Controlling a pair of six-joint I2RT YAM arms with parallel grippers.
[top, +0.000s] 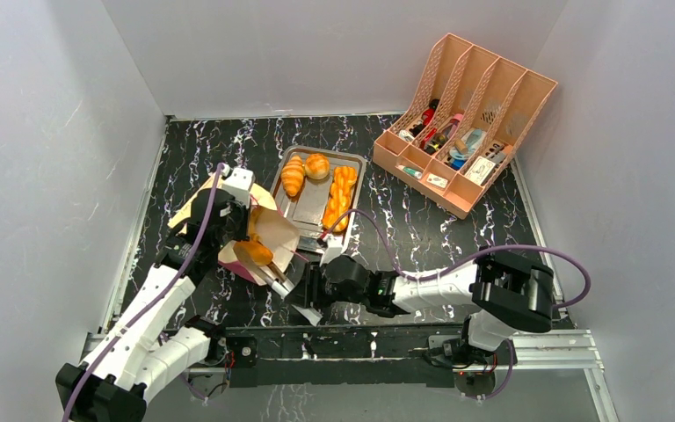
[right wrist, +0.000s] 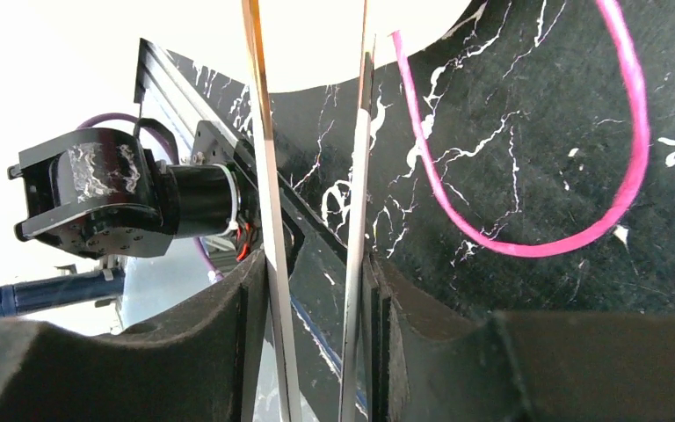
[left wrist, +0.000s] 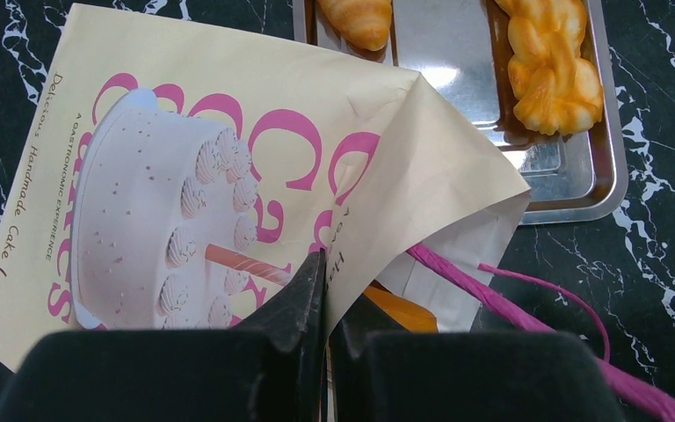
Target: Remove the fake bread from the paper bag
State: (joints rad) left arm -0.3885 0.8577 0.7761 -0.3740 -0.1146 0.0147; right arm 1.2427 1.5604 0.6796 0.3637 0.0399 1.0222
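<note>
The paper bag (top: pixel 268 230) lies on its side left of the tray, mouth facing the near right. A golden-orange piece of fake bread (top: pixel 254 251) shows inside the mouth and in the left wrist view (left wrist: pixel 402 314). My left gripper (top: pixel 235 211) is shut on the bag's upper wall (left wrist: pixel 228 158), its fingertips (left wrist: pixel 315 268) pinching the paper edge. My right gripper (top: pixel 290 280) is at the mouth's near corner. In the right wrist view the two arms of a pair of tongs run between its pads. A croissant (top: pixel 293 174), a roll (top: pixel 317 165) and a braided loaf (top: pixel 343 198) lie on the tray.
The metal tray (top: pixel 362 167) sits just behind the bag; its corner also shows in the left wrist view (left wrist: pixel 580 189). A peach file rack (top: pixel 466 123) with small items stands at the back right. A pink cord handle (right wrist: pixel 620 167) lies looped on the black marble table.
</note>
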